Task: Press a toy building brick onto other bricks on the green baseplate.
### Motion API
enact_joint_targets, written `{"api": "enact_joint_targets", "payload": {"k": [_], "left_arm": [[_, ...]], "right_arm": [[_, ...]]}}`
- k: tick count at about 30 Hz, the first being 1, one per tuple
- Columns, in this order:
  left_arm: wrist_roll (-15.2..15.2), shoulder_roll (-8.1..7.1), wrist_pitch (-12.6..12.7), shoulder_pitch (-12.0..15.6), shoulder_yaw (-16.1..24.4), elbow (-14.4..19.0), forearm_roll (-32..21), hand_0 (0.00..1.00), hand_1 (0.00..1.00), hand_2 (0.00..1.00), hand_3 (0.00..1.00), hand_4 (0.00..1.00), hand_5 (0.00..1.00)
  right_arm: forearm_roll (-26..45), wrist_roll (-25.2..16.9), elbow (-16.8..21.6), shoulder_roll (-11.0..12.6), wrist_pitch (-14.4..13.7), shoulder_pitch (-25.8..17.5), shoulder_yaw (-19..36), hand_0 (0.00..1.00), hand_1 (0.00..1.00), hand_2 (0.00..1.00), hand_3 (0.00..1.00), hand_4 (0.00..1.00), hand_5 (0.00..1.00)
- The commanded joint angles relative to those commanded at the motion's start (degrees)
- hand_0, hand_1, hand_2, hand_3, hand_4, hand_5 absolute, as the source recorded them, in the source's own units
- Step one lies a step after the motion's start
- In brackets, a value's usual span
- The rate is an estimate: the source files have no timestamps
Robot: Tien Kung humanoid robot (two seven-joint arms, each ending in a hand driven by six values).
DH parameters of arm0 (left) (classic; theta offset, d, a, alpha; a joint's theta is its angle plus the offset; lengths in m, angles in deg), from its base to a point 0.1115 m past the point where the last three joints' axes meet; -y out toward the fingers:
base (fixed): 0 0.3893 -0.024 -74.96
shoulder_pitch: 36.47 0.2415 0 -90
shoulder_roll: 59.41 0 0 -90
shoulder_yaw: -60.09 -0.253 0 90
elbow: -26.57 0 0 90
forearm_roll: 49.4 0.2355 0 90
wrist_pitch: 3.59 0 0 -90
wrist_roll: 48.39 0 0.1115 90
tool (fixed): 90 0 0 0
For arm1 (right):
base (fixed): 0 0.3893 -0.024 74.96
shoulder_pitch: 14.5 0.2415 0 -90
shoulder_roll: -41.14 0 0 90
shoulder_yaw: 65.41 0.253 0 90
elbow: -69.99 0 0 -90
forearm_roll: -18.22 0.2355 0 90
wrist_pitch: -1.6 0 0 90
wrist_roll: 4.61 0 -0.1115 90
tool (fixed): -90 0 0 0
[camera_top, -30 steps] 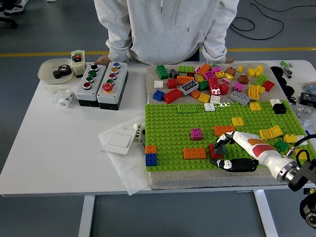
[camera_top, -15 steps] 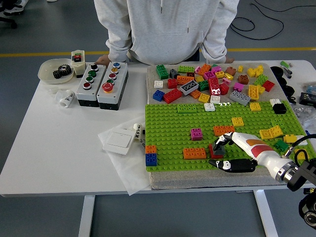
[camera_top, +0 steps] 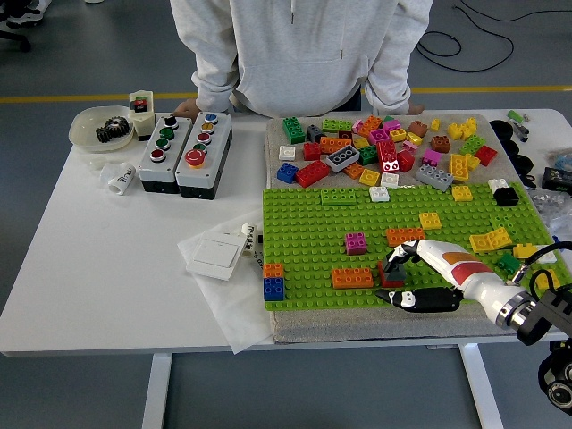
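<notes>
Fingers of the right hand (camera_top: 407, 275) press a dark grey brick onto a red brick (camera_top: 391, 273) on the baseplate (camera_top: 313, 241).

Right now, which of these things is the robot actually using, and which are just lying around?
In use: right hand, dark grey brick at its fingers, red brick under it, green baseplate.
Lying about: loose brick pile, button boxes, bowl of gears, white switch plate.

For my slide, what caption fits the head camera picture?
Robot's right hand presses a dark grey brick onto a red brick on the green baseplate, beside an orange brick.
</notes>
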Motion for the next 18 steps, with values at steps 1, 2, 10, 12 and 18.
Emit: {"api": "enact_joint_targets", "payload": {"k": [1, 2, 10, 12, 18], "left_arm": [[0.0, 0.0, 0.0, 0.0, 0.0, 0.0, 0.0, 0.793, 0.787, 0.788, 0.584, 0.613, 0.625], [0.0, 0.01, 0.0, 0.0, 0.1, 0.0, 0.1, 0.793, 0.786, 0.789, 0.584, 0.614, 0.625], [0.1, 0.04, 0.0, 0.1, 0.1, 0.0, 0.2, 0.793, 0.787, 0.788, 0.584, 0.614, 0.626], [0.1, 0.05, 0.0, 0.2, 0.1, 0.0, 0.2, 0.793, 0.787, 0.788, 0.584, 0.614, 0.626], [0.1, 0.13, 0.0, 0.3, 0.2, 0.0, 0.3, 0.797, 0.786, 0.79, 0.584, 0.614, 0.625]], "right_arm": [[0.0, 0.0, 0.0, 0.0, 0.0, 0.0, 0.0, 0.664, 0.66, 0.714, 0.559, 0.87, 0.552], [0.0, 0.0, 0.0, 0.0, 0.0, 0.0, -0.1, 0.663, 0.659, 0.713, 0.56, 0.869, 0.552], [-0.3, 0.1, 0.0, 0.0, 0.2, -0.1, -0.4, 0.663, 0.66, 0.713, 0.56, 0.869, 0.55], [-0.3, 0.1, -0.1, 0.0, 0.2, -0.1, -0.5, 0.663, 0.66, 0.713, 0.56, 0.869, 0.55], [-0.4, 0.1, -0.2, 0.0, 0.3, -0.2, -0.6, 0.663, 0.659, 0.713, 0.56, 0.869, 0.55]]}}
